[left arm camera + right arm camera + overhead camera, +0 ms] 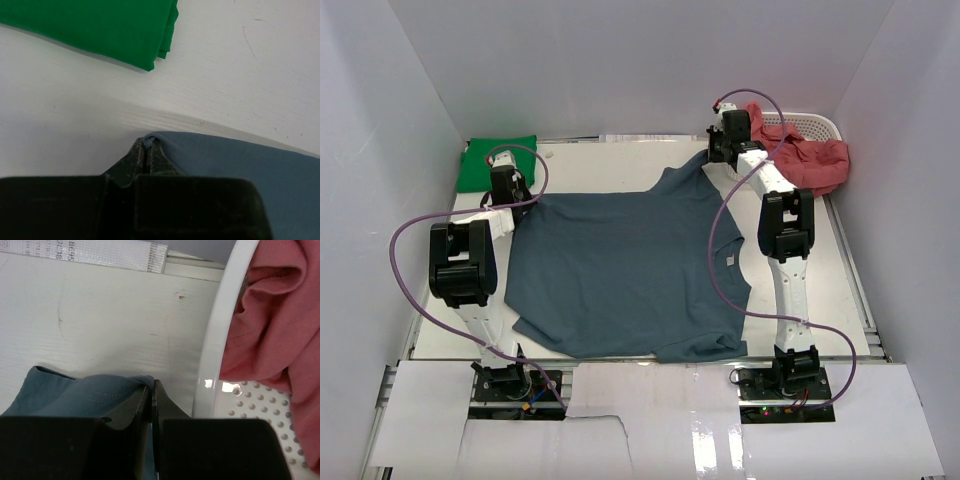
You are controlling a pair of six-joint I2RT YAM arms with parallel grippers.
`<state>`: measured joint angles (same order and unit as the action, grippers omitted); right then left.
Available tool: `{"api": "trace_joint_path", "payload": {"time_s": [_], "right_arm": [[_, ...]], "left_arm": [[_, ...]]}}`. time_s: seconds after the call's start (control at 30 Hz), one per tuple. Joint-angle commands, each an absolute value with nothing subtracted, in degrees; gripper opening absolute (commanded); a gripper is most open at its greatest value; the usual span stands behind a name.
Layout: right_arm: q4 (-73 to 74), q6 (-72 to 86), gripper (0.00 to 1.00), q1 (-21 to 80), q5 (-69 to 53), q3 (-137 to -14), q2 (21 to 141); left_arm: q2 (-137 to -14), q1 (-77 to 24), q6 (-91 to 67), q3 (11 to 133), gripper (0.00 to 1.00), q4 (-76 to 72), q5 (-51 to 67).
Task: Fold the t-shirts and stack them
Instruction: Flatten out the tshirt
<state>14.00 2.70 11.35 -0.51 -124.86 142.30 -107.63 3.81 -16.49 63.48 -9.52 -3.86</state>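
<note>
Green t-shirt (498, 163): folded into a compact pad at the far left corner of the desk (620, 160), just beyond the left hand and apart from it.

Left hand (146, 150): fingers pressed together on a small nub of blue cloth, the far left corner of the spread shirt. Its tips sit a little above the desk.

Slate blue t-shirt (630, 270): lies opened out flat across the middle of the desk between the two arms. The neck opening faces the right arm, and the near edge reaches almost to the arm bases. Its far edge runs from one hand to the other and looks fairly straight on the left, but bends farther out towards the right hand.

How it will handle: light, limp and thin by the look of it. It should drape and slide easily on the smooth desk, and it will sag or crease wherever it is not held. Nothing here is fragile.

Where to hold: probably at corners and hems, as now. A pinch in the middle would likely bunch it.

Right hand (151, 390): fingers closed on the shirt's far right corner, which rises in a rumpled peak to the tips. I cannot tell whether this is sleeve or shoulder.

Basket (220, 330): white perforated plastic, with its rim just beside the right hand.

Salmon red t-shirts (810, 160): heaped unfolded in the basket and spilling over its near rim.
</note>
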Motion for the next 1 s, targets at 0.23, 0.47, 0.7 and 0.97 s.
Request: {"api": "trace_joint_path", "payload": {"time_s": [0.23, 0.47, 0.7, 0.97], "right_arm": [[3.5, 0.8, 0.08, 11.9, 1.4, -120.4, 134.7], [6.7, 0.6, 0.08, 14.9, -3.3, -125.2, 140.4], [6.9, 1.1, 0.08, 16.3, -4.7, -123.5, 141.9], [7.6, 0.4, 0.08, 16.3, -4.0, -121.6, 139.8]], "left_arm": [[-105.0, 4.2, -15.9, 63.8, 0.0, -11.0, -4.0], [-104.9, 4.2, -15.8, 63.7, 0.0, -10.9, -3.6], [-105.2, 4.2, -15.6, 63.8, 0.0, -10.9, -3.0], [-106.2, 4.2, -15.6, 64.4, 0.0, -10.4, -2.8]]}}
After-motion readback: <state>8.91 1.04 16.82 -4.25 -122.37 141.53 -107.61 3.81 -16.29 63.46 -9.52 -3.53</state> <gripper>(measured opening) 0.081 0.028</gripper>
